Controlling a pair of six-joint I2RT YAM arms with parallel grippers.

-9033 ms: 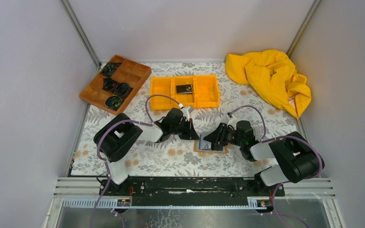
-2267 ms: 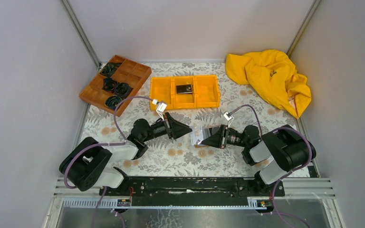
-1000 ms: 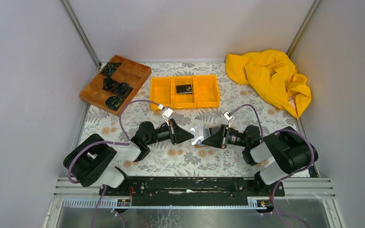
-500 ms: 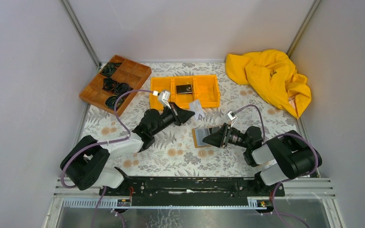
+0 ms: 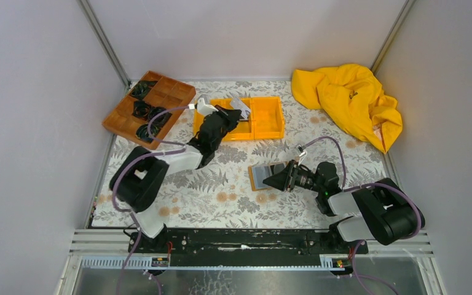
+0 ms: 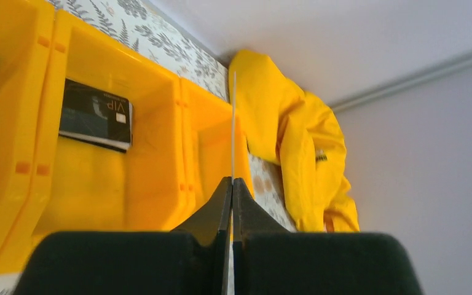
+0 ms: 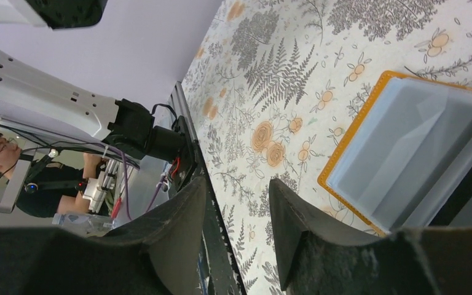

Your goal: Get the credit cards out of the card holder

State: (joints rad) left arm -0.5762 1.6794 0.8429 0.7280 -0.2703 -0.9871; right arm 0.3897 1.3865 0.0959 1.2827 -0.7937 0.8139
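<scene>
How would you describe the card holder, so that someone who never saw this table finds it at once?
On the floral tablecloth, look at the near half, ahead of the right gripper. There the card holder lies open and flat: a small square, grey-blue inside with a thin orange-tan border. Unlike the orange bin and the brown wooden tray farther back, it has no walls.

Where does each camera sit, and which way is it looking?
Top external: high behind the arms, looking down on the table; both arms show.
Left wrist: on the left arm, looking along the shut left gripper pinching a pale card above the orange bin.
Right wrist: low, looking past the open right gripper at the card holder.
Shared: top and left wrist both see the yellow cloth.
</scene>
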